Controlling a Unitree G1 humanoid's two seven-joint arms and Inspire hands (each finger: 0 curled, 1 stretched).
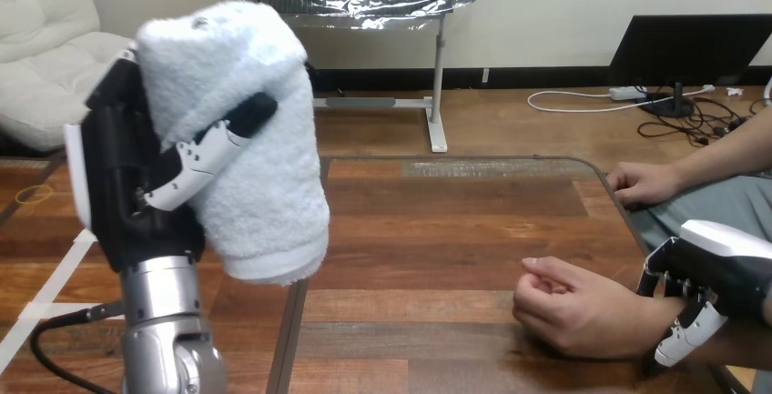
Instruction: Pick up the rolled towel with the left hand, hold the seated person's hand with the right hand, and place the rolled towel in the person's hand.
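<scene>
towel (246, 139) left; person's nearer hand (583, 308) on table (437, 221) right

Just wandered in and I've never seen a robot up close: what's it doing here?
The robot's left hand grips a white rolled towel, held up in the air near the left edge of the wooden table. Its right hand is curled round the wrist of the person's near hand, which rests loosely closed on the table. The towel is not yet in that hand.
</scene>
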